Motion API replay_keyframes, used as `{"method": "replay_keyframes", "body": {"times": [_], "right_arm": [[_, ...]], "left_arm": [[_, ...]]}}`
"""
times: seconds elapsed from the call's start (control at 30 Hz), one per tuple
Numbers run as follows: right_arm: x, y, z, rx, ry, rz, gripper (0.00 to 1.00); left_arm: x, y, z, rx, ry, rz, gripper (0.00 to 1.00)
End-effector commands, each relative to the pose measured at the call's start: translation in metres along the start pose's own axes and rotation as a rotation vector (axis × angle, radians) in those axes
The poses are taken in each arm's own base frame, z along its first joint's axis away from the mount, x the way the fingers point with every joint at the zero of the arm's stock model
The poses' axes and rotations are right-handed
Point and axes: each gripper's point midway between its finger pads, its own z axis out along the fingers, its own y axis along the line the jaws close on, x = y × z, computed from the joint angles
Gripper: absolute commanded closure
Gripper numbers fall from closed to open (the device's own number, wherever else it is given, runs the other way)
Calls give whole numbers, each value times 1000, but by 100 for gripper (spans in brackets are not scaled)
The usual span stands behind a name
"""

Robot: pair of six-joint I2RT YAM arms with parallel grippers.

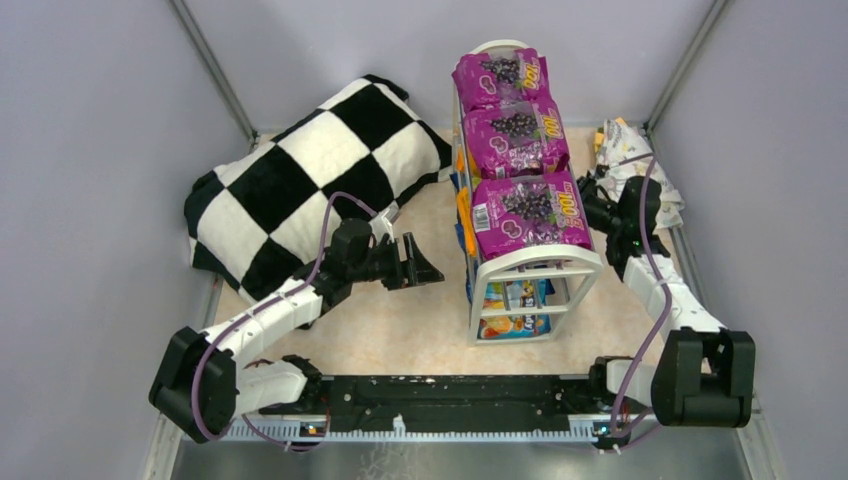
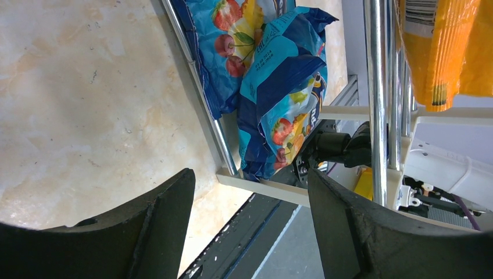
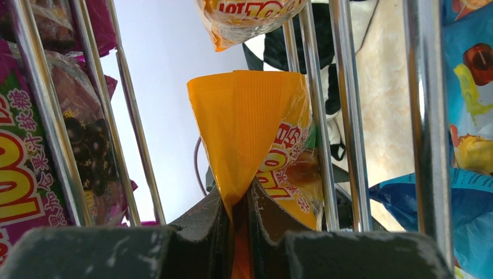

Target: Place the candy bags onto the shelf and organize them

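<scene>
Right hand [image 3: 238, 203] pinched shut on the crimped edge of the orange candy bag [image 3: 250, 110]. Bag stands upright from the fingers, among the long rods of the shelf [image 1: 530, 262], at the middle tier. Holding by the flat seal likely lets the bag slip between the rods without the fingers fouling them. A second orange bag hangs just above it in the right wrist view.

Right arm reaches forward from its base, forearm angled inward, hand pressed against the shelf's right side, about level with the nearest of the purple bags [image 1: 530, 215].

Left hand [image 1: 415, 262] open, holding nothing, fingers spread wide. It hovers low over the desk [image 1: 400, 320], just beside the shelf's left side, pointing at the near end frame. Its camera looks onto the blue bags [image 2: 279, 99] in the bottom tier, the nearer one crumpled and leaning against the end bar. Probable reason for this pose: ready to steady or straighten bags from the open side.

Top tier: three purple bags in a row, flat, filling the length. A white patterned cloth lies heaped at the far right, apart from the shelf; the task looks well advanced but not finished. Checkered pillow [image 1: 310, 180] lies at far left.
</scene>
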Motion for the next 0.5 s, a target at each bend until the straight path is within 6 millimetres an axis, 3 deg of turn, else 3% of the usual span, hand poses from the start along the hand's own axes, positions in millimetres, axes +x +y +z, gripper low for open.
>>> {"method": "replay_keyframes", "body": {"times": [0.0, 0.47], "right_arm": [[-6, 11, 4, -20, -25, -77, 100], [-33, -8, 1, 65, -142, -115, 100]], "left_arm": [[-4, -4, -2, 24, -21, 15, 23], [-2, -2, -3, 16, -22, 23, 23]]}}
